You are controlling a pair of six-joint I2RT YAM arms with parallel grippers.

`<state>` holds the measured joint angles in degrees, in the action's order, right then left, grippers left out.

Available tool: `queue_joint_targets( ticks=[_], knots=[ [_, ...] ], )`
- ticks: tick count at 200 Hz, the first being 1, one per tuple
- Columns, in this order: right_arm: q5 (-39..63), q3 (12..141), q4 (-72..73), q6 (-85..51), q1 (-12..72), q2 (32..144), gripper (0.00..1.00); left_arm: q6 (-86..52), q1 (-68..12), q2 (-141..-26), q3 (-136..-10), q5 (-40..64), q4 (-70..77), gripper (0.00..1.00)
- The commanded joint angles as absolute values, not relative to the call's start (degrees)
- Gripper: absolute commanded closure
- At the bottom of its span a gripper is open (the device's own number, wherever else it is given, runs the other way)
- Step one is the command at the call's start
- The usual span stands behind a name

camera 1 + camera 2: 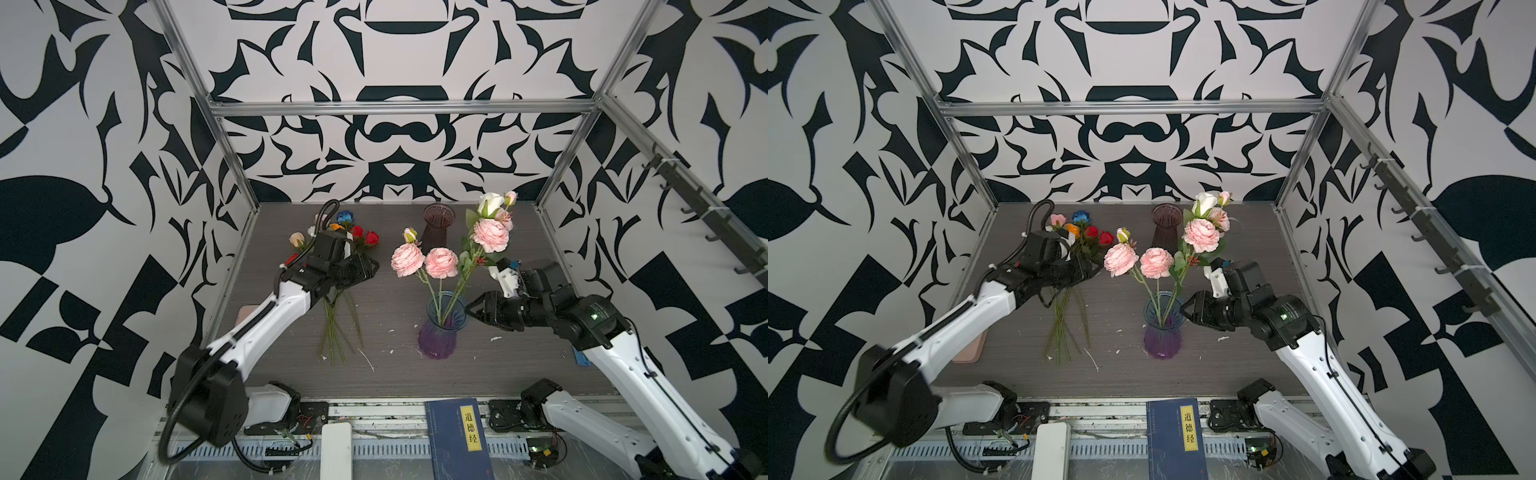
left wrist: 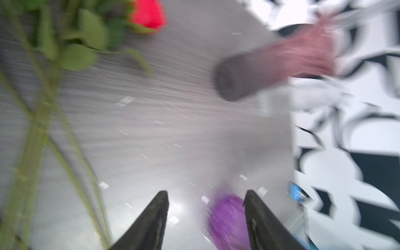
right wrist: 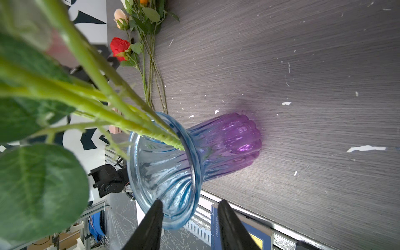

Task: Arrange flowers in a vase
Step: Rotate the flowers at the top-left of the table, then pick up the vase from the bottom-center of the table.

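A glass vase (image 1: 441, 332) (image 1: 1163, 332) (image 3: 233, 140) with a blue flared mouth and a purple base stands mid-table. It holds ruffled pink flowers (image 1: 441, 262) (image 1: 1156, 262) and a white rose (image 1: 490, 203); their green stems (image 3: 104, 101) enter its mouth. My right gripper (image 1: 468, 309) (image 1: 1184, 309) (image 3: 190, 202) is open at the vase's rim, one finger overlapping the rim's edge. Several roses (image 1: 365, 237) (image 1: 1100, 237) lie bundled on the table to the left. My left gripper (image 1: 373, 266) (image 2: 206, 193) hovers open and empty over them; its wrist view is blurred, showing a red rose (image 2: 148, 14).
A second, dark brownish vase (image 1: 438, 226) (image 2: 249, 75) stands at the back. A blue book (image 1: 457, 436) (image 3: 249, 233) and a white block (image 1: 336, 449) lie along the front rail. A pink object (image 1: 971, 349) sits under the left arm. Metal frame posts border the table.
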<state>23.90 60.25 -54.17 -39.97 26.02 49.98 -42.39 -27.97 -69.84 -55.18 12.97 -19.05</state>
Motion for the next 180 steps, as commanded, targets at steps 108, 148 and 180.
queue_joint_targets(
  ticks=[108,148,180],
  knots=[
    [17.0,61.8,-51.8,-41.5,30.9,60.0,0.76,-45.8,-29.1,-43.9,-45.9,13.5,-31.9,0.42],
    [14.0,64.5,-52.8,-41.9,32.0,61.2,1.0,-45.0,-29.1,-42.8,-51.1,13.0,-35.4,0.41],
    [13.3,74.0,-53.9,-39.9,32.0,66.2,1.0,-45.5,-29.1,-42.0,-55.7,11.3,-38.0,0.42]
  ],
)
